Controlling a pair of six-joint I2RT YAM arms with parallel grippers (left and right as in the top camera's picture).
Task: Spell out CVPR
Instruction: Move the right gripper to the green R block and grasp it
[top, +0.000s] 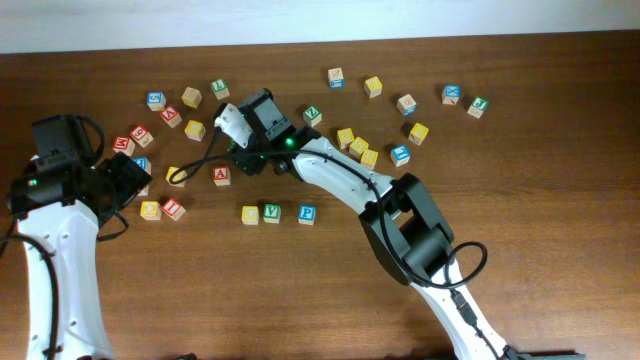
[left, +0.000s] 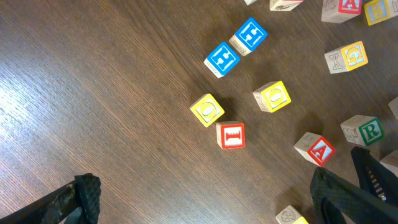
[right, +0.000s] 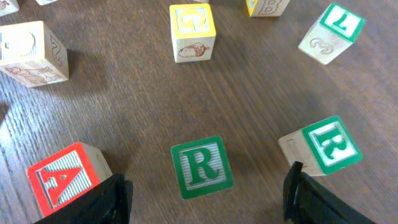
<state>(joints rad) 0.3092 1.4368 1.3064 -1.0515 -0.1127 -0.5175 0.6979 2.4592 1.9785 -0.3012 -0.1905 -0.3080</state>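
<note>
A yellow C block (top: 250, 214), a green V block (top: 272, 212) and a blue P block (top: 306, 214) stand in a row at the table's middle. My right gripper (right: 205, 199) is open and hovers low over a green R block (right: 201, 167), which lies on the wood between its fingers, untouched. A second green R block (right: 323, 146) sits tilted by the right finger. In the overhead view the right gripper (top: 243, 160) covers the R blocks. My left gripper (left: 205, 202) is open and empty at the far left (top: 135, 180).
A red A block (right: 62, 177) lies near the right gripper's left finger. A yellow G block (right: 193, 28) and a green 7 block (right: 333, 31) lie beyond. A red I block (left: 231, 135), yellow blocks (left: 207, 110) and blue blocks (left: 222, 59) lie ahead of the left gripper.
</note>
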